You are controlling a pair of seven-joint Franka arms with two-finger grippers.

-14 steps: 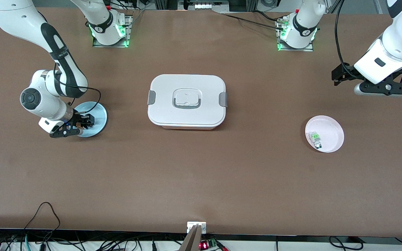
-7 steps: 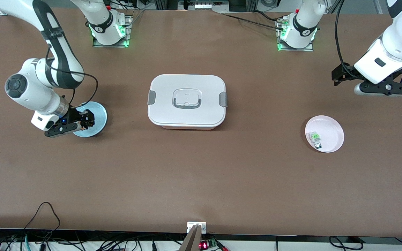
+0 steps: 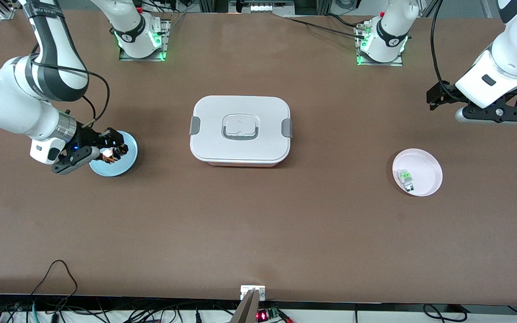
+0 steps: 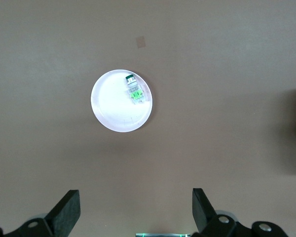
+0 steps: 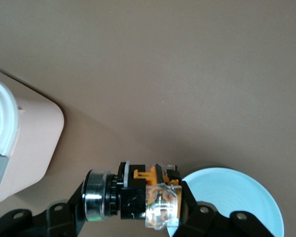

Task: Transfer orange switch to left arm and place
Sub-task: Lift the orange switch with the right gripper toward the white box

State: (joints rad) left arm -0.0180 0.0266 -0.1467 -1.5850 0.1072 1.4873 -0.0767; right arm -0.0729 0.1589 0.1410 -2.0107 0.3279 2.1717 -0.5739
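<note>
Pink plate [image 3: 424, 177]: nearest front camera, toward left arm's end of table; holds green-and-clear component [image 3: 405, 177], at plate's 8 o'clock rim in front view.

Blue plate [image 3: 126, 158]: toward right arm's end.

Right gripper [image 3: 114, 151]: over blue plate, jaws clenched on orange switch [image 3: 110, 154]; switch lifted clear of plate, lying sideways between fingers [image 5: 193, 209].

Box [image 3: 240, 129]: white, lidded, grey latches, table centre.

Left gripper [image 4: 133, 217]: arm waits, aloft, farther back above pink plate; jaws released, wide apart, nothing held.
</note>
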